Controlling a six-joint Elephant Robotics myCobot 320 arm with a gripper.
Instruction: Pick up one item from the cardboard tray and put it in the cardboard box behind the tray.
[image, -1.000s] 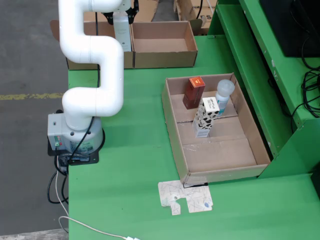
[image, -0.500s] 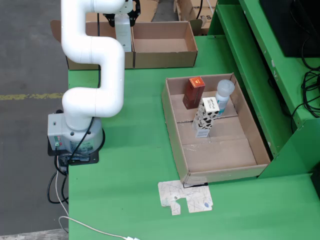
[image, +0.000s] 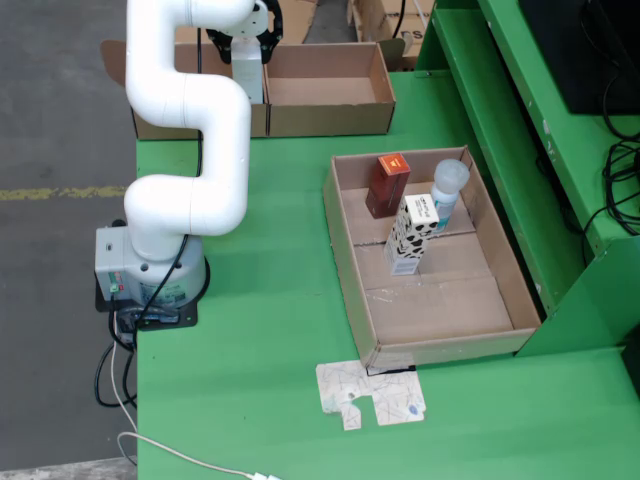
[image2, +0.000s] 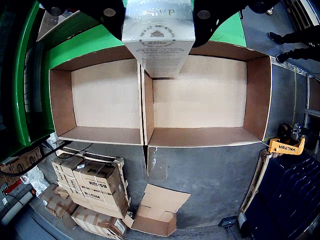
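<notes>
Green table (image: 260, 330): three items in tray (image: 350, 270), one in tool (image2: 159, 20).

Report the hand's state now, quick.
Hand: closed on a white carton, held over the left one of the two boxes.

Both box compartments (image2: 200, 95) bare below, cardboard divider (image2: 145, 107) between.

Fixed view: the cardboard tray (image: 350, 262) lies on the table (image: 260, 330) right of the arm's base (image: 150, 275); a carton (image: 387, 185), a patterned box (image: 408, 235) and a bottle (image: 447, 192) stand at its far end. Behind it lie two cardboard boxes (image: 330, 118) side by side. A paper scrap (image: 370, 394) lies before the tray.
</notes>
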